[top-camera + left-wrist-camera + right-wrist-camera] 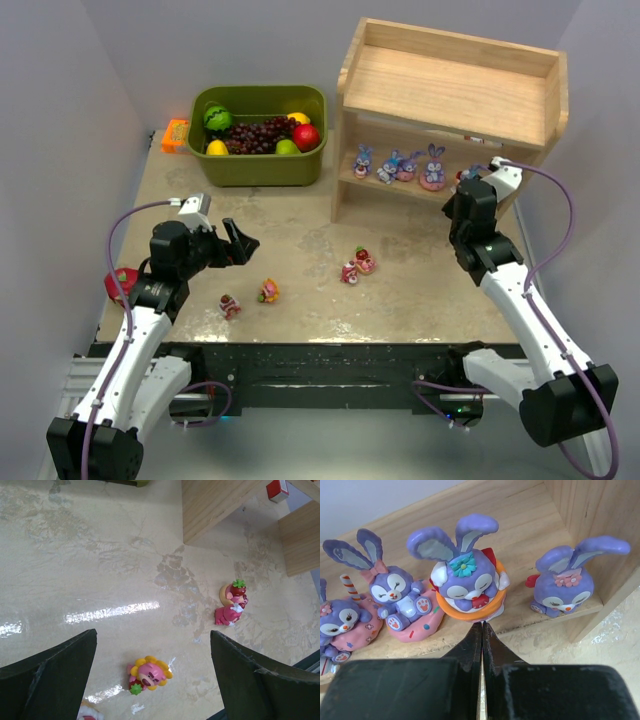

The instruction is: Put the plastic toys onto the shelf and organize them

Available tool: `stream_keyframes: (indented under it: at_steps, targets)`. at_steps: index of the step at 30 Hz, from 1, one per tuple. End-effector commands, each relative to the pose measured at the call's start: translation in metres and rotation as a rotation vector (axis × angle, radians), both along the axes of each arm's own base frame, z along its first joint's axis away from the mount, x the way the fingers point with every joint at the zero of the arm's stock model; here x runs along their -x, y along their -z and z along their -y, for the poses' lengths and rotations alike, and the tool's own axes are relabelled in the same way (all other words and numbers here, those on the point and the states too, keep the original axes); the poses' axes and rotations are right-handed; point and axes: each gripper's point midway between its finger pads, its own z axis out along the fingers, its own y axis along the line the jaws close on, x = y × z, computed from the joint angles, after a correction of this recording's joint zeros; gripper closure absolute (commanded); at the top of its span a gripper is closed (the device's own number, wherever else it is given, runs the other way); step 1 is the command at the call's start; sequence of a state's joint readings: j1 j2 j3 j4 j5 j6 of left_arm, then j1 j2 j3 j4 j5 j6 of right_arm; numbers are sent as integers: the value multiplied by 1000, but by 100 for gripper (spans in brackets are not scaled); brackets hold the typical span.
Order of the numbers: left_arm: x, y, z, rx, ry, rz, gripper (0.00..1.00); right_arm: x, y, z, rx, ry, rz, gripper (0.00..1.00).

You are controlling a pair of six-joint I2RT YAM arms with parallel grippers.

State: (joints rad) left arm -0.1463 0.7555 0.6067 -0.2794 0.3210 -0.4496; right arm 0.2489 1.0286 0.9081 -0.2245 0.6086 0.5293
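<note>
The shelf (450, 90) stands at the far right of the table (300, 220), and its lower tier carries a row of purple bunnies. From the right wrist we see four of them. The bunny in an orange ring (467, 582) is in the middle. The bunny on a pink base (400, 602) is just beside it on the left, and a cropped bunny (340, 625) sits at the picture's edge. The small bunny (564, 587) is at the right end by the side board.

Four bears lie on the table in front of the shelf. The strawberry-topped bear (235, 592) touches the pink bear (229, 614). The sunflower bear (149, 672) lies well apart from that pair, and the last bear (229, 306) is near the left arm.

The right gripper (482, 630) has its fingers pressed together on nothing, and it points at the orange-ringed bunny from just in front of the tier's edge. The left gripper (154, 640) hangs above the table with its fingers wide apart, and the sunflower bear shows between them.

A green bin (260, 165) of fake fruit (262, 135) sits left of the shelf.
</note>
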Motion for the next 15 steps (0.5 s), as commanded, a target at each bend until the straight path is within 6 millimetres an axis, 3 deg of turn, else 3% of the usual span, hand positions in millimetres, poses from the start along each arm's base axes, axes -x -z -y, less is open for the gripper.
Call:
stream_keyframes:
  at_steps: [1, 7, 8, 12, 15]
  targets:
    - [-1, 2, 0, -15, 9, 7, 1, -8, -16, -3, -17, -20, 60, 100]
    - [-1, 2, 0, -14, 5, 6, 0, 14, -21, -30, -58, -207, 40, 100]
    - [-1, 1, 0, -14, 5, 9, 1, 20, -15, -33, -52, -236, 2, 89]
    - [-2, 0, -1, -15, 3, 10, 0, 39, -9, -45, -62, -330, -74, 69]
    - [-2, -1, -1, -15, -2, 13, 0, 50, -10, -67, -83, -477, -82, 50]
